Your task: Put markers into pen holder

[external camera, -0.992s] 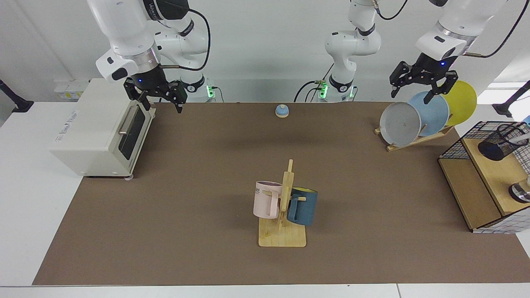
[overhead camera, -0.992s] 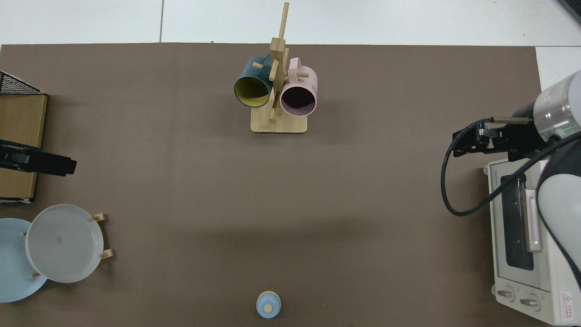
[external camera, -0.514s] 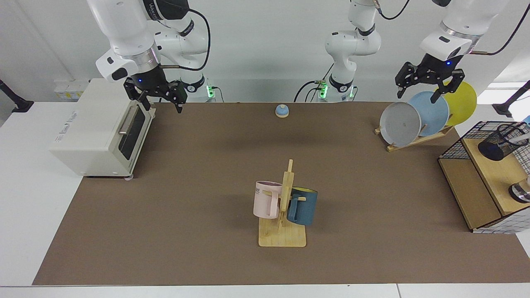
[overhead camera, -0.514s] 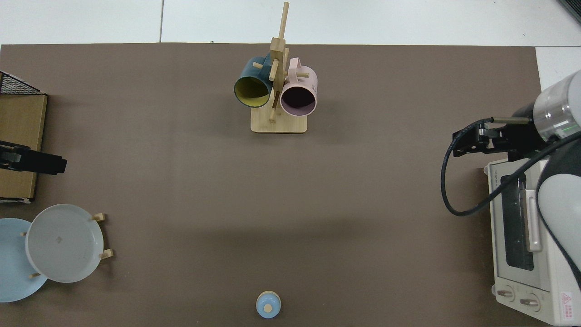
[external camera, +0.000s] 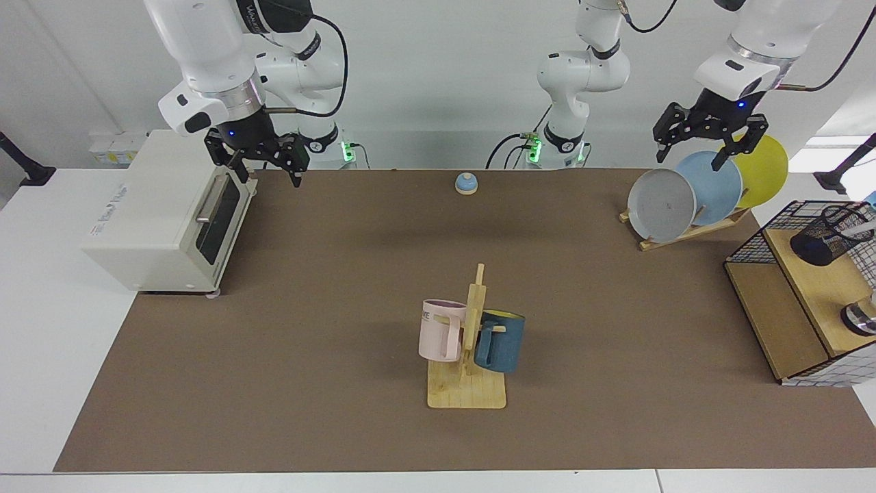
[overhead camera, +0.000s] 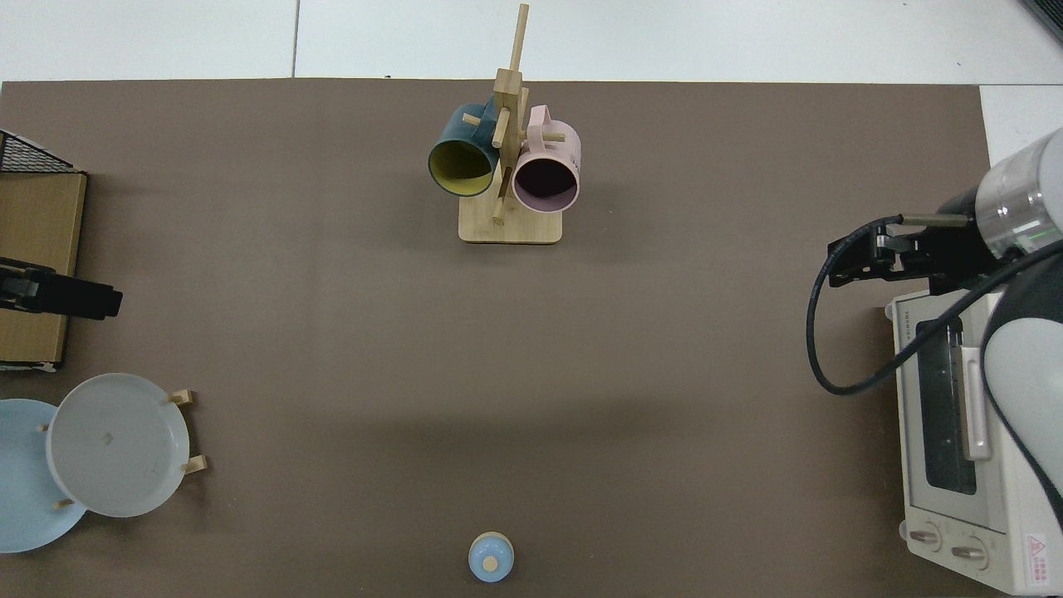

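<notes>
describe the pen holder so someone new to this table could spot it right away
In the facing view, find the wire frame with wooden boards at the table's edge, beyond the plate rack. On its upper board stands the pen holder, a small black mesh cup. It is round and dark, unlike the boxy frame around it.

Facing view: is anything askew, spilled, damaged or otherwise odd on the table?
Nothing stands out. The mugs hang on their rack, the plates lean in a row, and the pen holder sits on its shelf. The left hand hovers open over the plates, the right hand open by the oven.
</notes>
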Motion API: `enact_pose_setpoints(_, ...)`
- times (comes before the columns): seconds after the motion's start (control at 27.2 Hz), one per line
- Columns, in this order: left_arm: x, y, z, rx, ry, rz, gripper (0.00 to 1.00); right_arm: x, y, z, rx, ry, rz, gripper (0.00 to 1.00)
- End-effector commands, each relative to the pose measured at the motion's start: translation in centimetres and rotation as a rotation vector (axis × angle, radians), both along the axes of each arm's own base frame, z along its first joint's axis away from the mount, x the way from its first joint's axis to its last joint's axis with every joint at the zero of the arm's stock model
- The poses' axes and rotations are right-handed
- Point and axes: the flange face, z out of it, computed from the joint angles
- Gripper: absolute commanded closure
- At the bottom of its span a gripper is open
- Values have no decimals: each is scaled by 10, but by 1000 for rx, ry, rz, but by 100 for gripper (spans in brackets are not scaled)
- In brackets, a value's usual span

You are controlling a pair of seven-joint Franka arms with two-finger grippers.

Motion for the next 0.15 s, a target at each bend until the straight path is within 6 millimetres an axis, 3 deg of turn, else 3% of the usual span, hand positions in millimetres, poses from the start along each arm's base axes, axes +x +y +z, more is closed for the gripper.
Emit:
enact_pose_setpoints(0.0, 1, 2, 5, 8, -4, 5, 0, -1, -3, 2, 18, 14, 12, 0)
enact_pose_setpoints(0.11, 1, 2, 5, 8, -4, 5, 0, -1, -3, 2, 18, 14, 12, 0)
